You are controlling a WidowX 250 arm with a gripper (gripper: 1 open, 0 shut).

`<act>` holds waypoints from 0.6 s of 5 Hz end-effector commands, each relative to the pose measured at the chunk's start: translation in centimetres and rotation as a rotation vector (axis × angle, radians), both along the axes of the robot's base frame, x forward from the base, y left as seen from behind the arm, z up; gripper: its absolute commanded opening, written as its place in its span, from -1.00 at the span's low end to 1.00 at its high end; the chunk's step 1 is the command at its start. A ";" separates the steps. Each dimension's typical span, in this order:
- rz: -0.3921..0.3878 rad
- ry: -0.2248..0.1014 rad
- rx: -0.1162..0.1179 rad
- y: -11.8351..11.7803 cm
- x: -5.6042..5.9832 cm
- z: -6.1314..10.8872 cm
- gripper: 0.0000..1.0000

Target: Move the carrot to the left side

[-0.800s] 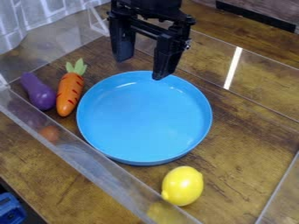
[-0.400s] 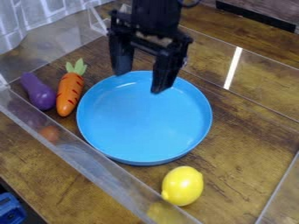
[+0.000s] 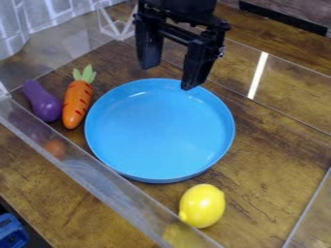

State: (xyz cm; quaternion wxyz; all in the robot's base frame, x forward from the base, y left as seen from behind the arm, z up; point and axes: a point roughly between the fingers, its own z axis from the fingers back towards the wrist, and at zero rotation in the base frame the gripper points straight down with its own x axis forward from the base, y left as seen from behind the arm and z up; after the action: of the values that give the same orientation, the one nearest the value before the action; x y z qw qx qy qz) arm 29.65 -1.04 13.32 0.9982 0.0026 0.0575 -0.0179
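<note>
Hanging released above the plate (image 3: 162, 131), the gripper (image 3: 175, 76) is well clear of the eggplant (image 3: 42, 100) lying against the carrot (image 3: 77, 101).

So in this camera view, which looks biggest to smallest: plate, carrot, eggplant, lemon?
1. Blue plate, by far.
2. Carrot.
3. Lemon and eggplant look alike; the lemon sits nearer the camera, so I won't rank them.

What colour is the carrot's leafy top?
Green, above the orange body of the carrot, seen clearly in the camera view.
</note>
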 end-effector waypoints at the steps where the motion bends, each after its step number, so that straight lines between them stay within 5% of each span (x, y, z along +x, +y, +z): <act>1: 0.064 -0.044 -0.006 1.2 -0.1 1.6 1.00; 2: 0.104 -0.026 -0.004 1.4 -1.9 1.8 1.00; 3: 0.126 -0.039 -0.007 1.0 -2.6 1.8 1.00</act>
State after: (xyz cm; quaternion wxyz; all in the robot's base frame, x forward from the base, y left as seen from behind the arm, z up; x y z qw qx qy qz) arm 26.90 -0.11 13.50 0.9968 -0.0035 0.0684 0.0403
